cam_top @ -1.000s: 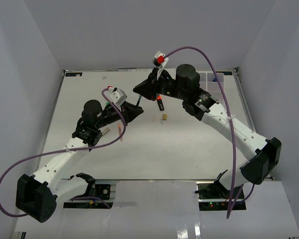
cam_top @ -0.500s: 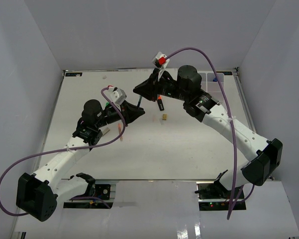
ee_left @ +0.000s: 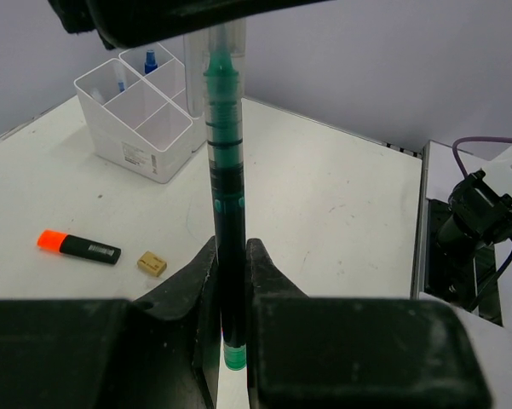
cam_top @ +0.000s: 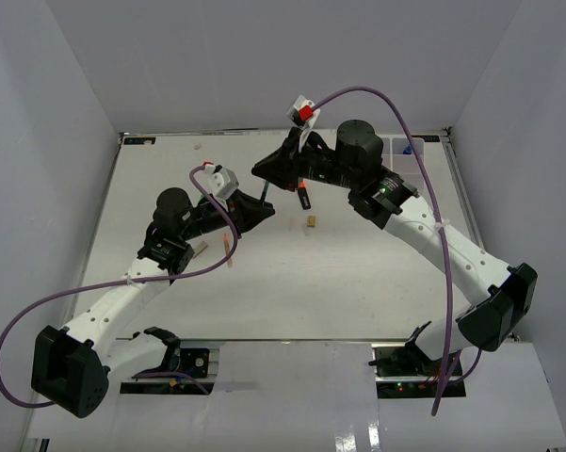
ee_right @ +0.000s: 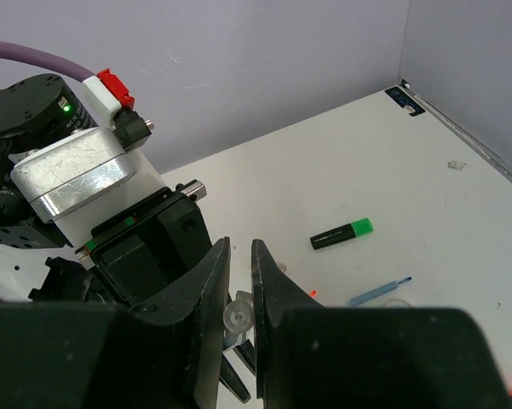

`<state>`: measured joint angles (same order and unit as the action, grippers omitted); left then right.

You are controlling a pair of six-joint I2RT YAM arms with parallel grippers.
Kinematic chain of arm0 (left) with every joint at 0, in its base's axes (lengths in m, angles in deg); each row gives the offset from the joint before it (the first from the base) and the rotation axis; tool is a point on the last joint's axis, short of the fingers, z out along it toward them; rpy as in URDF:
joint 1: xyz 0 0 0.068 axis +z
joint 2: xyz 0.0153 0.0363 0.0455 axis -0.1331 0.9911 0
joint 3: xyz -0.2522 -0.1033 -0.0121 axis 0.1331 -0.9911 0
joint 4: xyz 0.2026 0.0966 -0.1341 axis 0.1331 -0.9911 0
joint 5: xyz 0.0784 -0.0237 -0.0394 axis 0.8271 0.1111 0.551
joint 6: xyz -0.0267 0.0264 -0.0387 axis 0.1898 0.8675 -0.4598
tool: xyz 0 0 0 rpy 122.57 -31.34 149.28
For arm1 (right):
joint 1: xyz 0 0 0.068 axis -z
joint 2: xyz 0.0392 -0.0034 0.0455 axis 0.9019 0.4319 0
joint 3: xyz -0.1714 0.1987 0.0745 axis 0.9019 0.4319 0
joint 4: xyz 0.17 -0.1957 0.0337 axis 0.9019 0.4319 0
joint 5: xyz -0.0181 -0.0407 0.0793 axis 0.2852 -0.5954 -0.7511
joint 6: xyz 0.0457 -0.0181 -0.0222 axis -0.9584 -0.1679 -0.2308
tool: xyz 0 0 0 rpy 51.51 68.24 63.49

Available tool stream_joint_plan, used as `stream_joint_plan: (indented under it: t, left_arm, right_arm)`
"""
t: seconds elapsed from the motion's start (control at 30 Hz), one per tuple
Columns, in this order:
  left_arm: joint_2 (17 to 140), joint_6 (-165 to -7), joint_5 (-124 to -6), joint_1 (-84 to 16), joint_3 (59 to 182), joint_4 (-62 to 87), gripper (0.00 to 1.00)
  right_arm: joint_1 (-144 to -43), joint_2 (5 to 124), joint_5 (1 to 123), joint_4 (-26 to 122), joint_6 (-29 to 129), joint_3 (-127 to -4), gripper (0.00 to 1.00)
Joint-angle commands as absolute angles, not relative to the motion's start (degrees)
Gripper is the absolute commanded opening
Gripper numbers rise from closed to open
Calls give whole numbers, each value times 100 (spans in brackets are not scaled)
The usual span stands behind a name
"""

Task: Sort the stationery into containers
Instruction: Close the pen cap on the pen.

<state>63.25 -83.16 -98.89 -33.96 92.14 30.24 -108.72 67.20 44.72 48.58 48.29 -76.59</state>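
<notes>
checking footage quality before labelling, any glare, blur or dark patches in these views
Top external: even light, faint shadows, glare on the glossy strip at the near edge. Left wrist: the left gripper is dark and blurred up close, the green pen it grips sharp. Right wrist: the right gripper dark and soft, the green-capped marker clear.

A green pen (ee_left: pixel 224 213) stands upright, clamped in the left gripper (ee_left: pixel 232 260). At its 9 o'clock an orange-capped black marker (ee_left: pixel 78 246) lies flat, with a tan block (ee_left: pixel 152 263) just beside it at 3 o'clock. A white three-compartment organiser box (ee_left: pixel 132 152) stands at 11 o'clock.
</notes>
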Motion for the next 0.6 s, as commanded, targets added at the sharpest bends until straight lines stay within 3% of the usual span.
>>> stream_joint_plan:
  t: [0.0, 0.57]
  left_arm:
    - [6143, -8229, -10324, -3437, 9386, 3697, 0]
    - [6143, -8748, -9999, -3437, 9684, 4083, 0]
  right_arm:
    - [-10853, 6912, 4519, 5380, 5102, -7713, 8]
    - [-10853, 6991, 4370, 5441, 5260, -7142, 8]
